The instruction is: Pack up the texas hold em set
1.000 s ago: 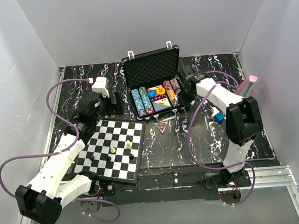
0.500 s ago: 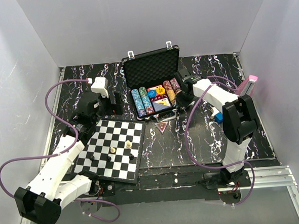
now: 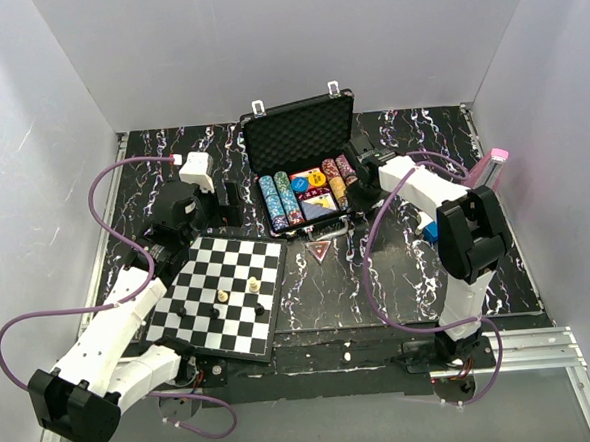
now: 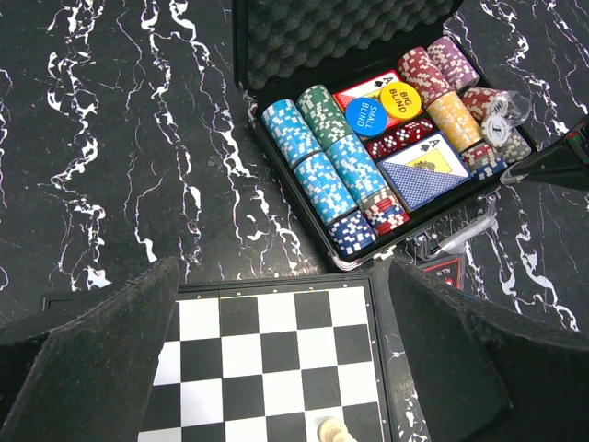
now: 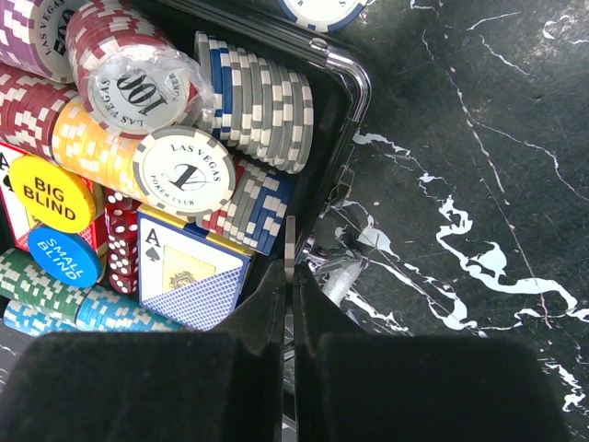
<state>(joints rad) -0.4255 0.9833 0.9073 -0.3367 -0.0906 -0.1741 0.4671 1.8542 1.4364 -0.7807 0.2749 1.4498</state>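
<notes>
The black briefcase [image 3: 298, 131] stands open at the back centre, its foam lid [image 4: 340, 37] upright. Rows of poker chips [image 4: 317, 170], card decks [image 4: 425, 172], red dice [image 4: 405, 140] and round blind buttons [image 4: 381, 104] lie in its tray. My right gripper [image 3: 359, 189] is at the case's right front corner [image 5: 354, 83], shut on a single grey-and-white chip [image 5: 291, 241] held edge-on just inside the rim, next to a blue-and-grey chip stack [image 5: 262, 97]. My left gripper [image 3: 226, 200] hangs open and empty over the far edge of the chessboard [image 4: 276, 359], its fingers [image 4: 110, 341] wide apart.
The chessboard [image 3: 224, 295] with a few pieces lies front left. A pink metronome [image 3: 492, 167] stands at the right wall and a small blue object [image 3: 433, 231] near my right arm. A red triangular item [image 3: 320, 250] lies in front of the case.
My right gripper has come down a little, still at the case's right front corner. The left arm has barely moved.
</notes>
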